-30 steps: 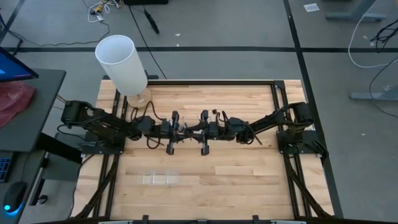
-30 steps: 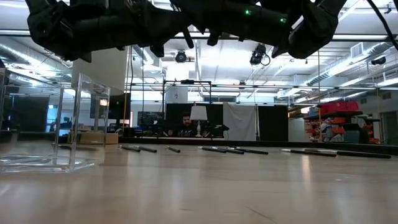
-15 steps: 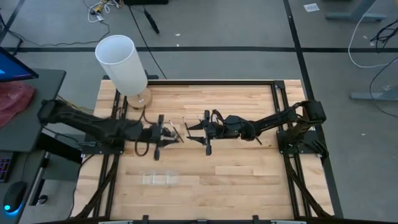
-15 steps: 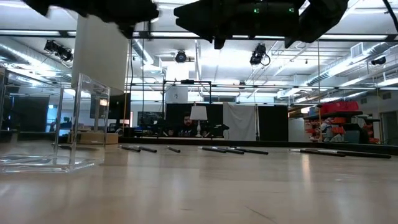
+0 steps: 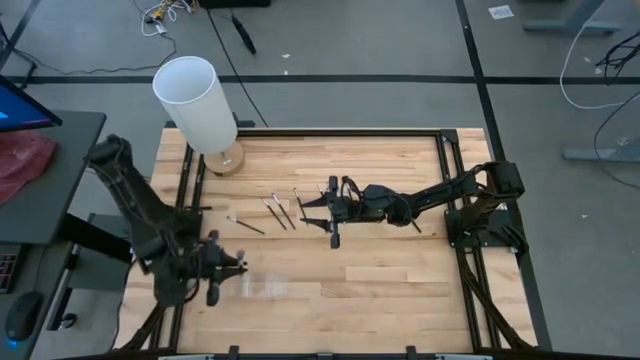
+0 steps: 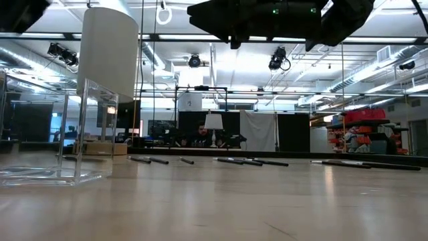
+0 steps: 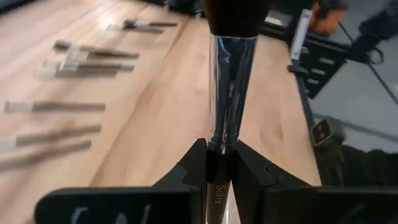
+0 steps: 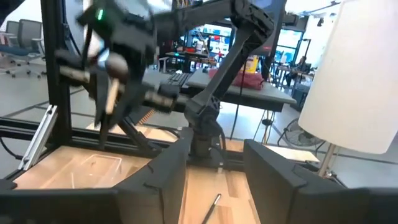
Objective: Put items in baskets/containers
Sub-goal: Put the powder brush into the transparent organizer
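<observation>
Item: brush [image 7: 231, 93], clamped in left gripper [image 7: 219, 167] jaws near clear tray [image 5: 256, 288], bench front-left, prob. for drop-in; right gripper [image 5: 322, 209] mid-bench, jaws open, empty

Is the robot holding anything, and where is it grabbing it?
The left claw pinches a brush by its handle end. The right claw is open and empty.

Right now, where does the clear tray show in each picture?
High view: tray low in the picture, left of middle.
Low view: tray at far left, close to the camera.
Left wrist view: not in it.
Right wrist view: tray on the wood ahead.
Shared landmark: white cylinder, in all but the left wrist view.
</observation>
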Motion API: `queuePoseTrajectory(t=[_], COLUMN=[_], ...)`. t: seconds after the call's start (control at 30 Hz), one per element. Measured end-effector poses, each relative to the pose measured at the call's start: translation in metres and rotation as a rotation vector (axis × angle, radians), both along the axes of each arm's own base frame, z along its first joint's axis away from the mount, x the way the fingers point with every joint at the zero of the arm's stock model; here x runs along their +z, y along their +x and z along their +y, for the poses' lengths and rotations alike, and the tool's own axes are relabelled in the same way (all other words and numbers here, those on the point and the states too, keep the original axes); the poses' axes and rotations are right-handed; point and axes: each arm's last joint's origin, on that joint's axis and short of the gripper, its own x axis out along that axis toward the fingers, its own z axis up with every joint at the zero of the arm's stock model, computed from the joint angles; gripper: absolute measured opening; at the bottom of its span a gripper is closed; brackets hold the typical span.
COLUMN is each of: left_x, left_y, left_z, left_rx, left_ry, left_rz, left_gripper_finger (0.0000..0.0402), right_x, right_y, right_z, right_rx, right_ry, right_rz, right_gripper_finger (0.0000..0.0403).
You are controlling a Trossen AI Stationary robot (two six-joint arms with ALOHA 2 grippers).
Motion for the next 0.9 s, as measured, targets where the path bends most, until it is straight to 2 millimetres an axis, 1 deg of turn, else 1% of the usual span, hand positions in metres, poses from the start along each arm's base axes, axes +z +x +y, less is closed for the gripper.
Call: queuePoseTrajectory(t=[0.13,0.2,0.4,0.57,0.77,0.9], left_x=[-0.032,-0.039,-0.05,-0.055,-0.062,-0.063], left_y=[-0.014,-0.017,-0.019,-0.018,-0.017,-0.017], left_z=[-0.006,-0.009,-0.014,-0.016,-0.019,-0.019], left_rx=[0.051,0.056,0.015,0.015,0.017,0.018], left_ry=[-0.093,-0.127,-0.123,-0.098,-0.086,-0.091], left_rz=[0.016,0.031,0.124,0.142,0.174,0.183], left_gripper_finger=[0.0046,0.0046,0.0046,0.0049,0.01,0.0116], right_x=[0.001,0.002,0.003,0.005,0.006,0.006], right_y=[0.0,0.0,0.0,0.0,0.0,0.0], right_z=[0.0,-0.001,-0.002,-0.003,-0.003,-0.003], right_rx=[-0.001,-0.002,-0.006,-0.007,-0.009,-0.03], right_ry=[0.001,0.001,0.002,0.007,0.008,0.009], right_rz=[-0.014,-0.015,-0.026,-0.052,-0.063,-0.062], right_gripper_finger=[0.0164,0.0165,0.0165,0.0165,0.0165,0.0165])
